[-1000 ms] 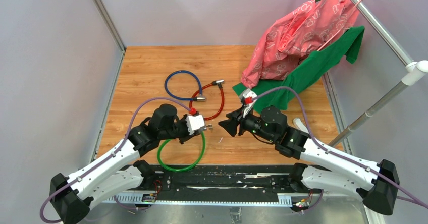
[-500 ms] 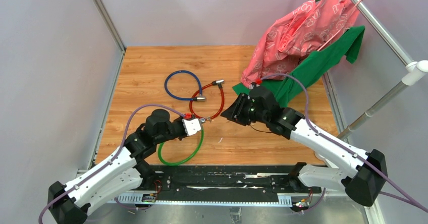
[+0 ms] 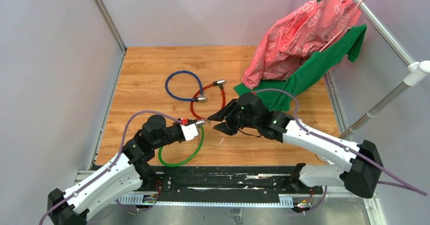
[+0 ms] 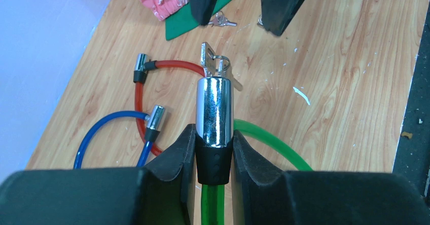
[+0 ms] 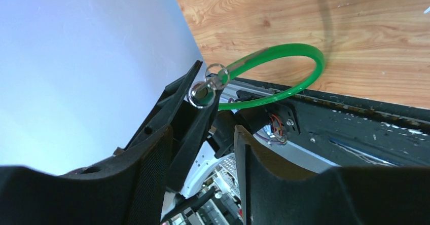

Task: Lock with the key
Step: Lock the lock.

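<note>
My left gripper is shut on the black collar of the green cable lock, just behind its silver cylinder. The small silver key sticks out of the cylinder's far end, with its ring beside it. My right gripper faces that end with its jaws open, and its two black fingertips stand beyond the key without touching it. From the right wrist, the cylinder end and ring lie past my open right gripper. From above, my left gripper holds the lock well above the table.
A red cable and a blue cable lie behind the grippers. Loose keys rest on the wood near a green cloth under a pink garment. A black rail runs along the near edge.
My right arm has swung left and down, bringing its open jaws up to the key end of the lock. My left gripper has shifted slightly up, still holding the lock.
</note>
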`<state>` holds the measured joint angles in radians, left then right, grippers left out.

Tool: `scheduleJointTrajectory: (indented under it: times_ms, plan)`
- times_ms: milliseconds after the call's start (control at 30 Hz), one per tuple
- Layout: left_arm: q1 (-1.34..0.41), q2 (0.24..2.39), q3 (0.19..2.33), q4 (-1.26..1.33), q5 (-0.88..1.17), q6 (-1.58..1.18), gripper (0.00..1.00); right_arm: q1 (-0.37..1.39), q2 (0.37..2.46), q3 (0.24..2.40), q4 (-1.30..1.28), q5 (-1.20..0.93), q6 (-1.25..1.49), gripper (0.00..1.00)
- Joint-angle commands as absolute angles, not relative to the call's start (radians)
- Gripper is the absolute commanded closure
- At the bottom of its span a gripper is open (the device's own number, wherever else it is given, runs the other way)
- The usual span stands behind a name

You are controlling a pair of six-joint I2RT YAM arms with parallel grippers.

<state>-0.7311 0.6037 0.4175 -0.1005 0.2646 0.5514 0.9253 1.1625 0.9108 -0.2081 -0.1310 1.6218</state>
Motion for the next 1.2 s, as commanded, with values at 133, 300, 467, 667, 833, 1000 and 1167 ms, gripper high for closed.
scheduleJointTrajectory:
  times_ms: [133,300,467,667,833,1000,1167]
  plan:
    - [-0.736,0.585,0.402,-0.064,0.297,0.569,1.00,0.947,1.233,0.928,-0.143,-0.091,1.762,0.55]
    - [-0.736,0.590,0.395,-0.051,0.299,0.574,1.00,0.948,1.260,0.927,-0.118,-0.103,1.777,0.59]
    - [-0.736,0.587,0.396,-0.047,0.303,0.563,1.00,0.948,1.275,0.926,-0.131,-0.112,1.783,0.60]
    - [-0.736,0.584,0.396,-0.048,0.309,0.551,1.00,0.947,1.268,0.890,-0.105,-0.089,1.799,0.77]
    - [-0.736,0.587,0.401,-0.046,0.313,0.551,1.00,0.945,1.283,0.889,-0.103,-0.101,1.787,0.76]
    - [-0.736,0.587,0.406,-0.059,0.320,0.539,1.00,0.942,1.256,0.854,-0.114,-0.074,1.799,0.76]
    - [-0.736,0.588,0.410,-0.057,0.319,0.537,1.00,0.939,1.259,0.856,-0.113,-0.067,1.786,0.84]
